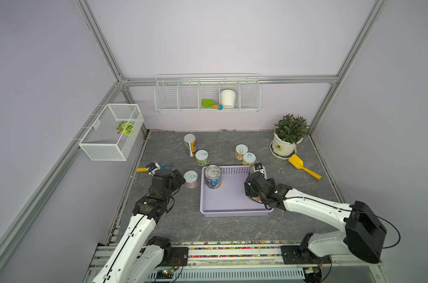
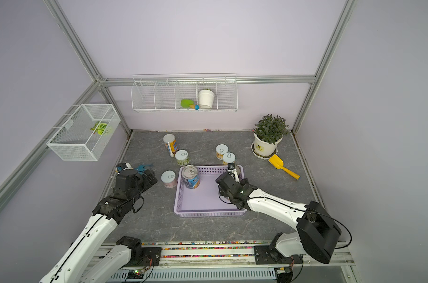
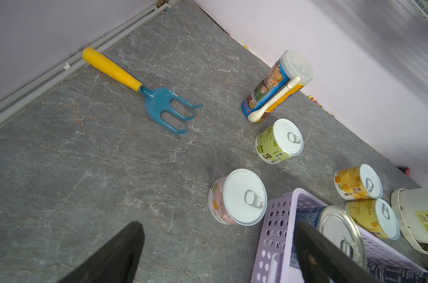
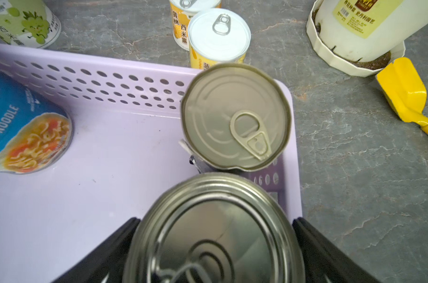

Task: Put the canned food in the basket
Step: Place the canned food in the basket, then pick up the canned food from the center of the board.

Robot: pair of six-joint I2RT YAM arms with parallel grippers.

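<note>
Jaws wide and empty on my left gripper (image 3: 218, 227). On my right gripper (image 4: 215, 220) they straddle a silver-topped tin (image 4: 215, 235), and I cannot tell whether they press it. That tin is at the 3 o'clock side of the shallow perforated lavender plastic basket (image 1: 230, 198). Also in the basket are a second silver-topped tin (image 4: 235, 115) at 2 and a tall blue-labelled tin (image 1: 212, 177) at 10. Outside it are a short pink-labelled tin (image 1: 191, 178) at 9, a green-labelled tin (image 1: 202, 157) at 11, and a yellow-labelled tin (image 1: 248, 158) just beside its twin (image 1: 241, 152) at 1.
</note>
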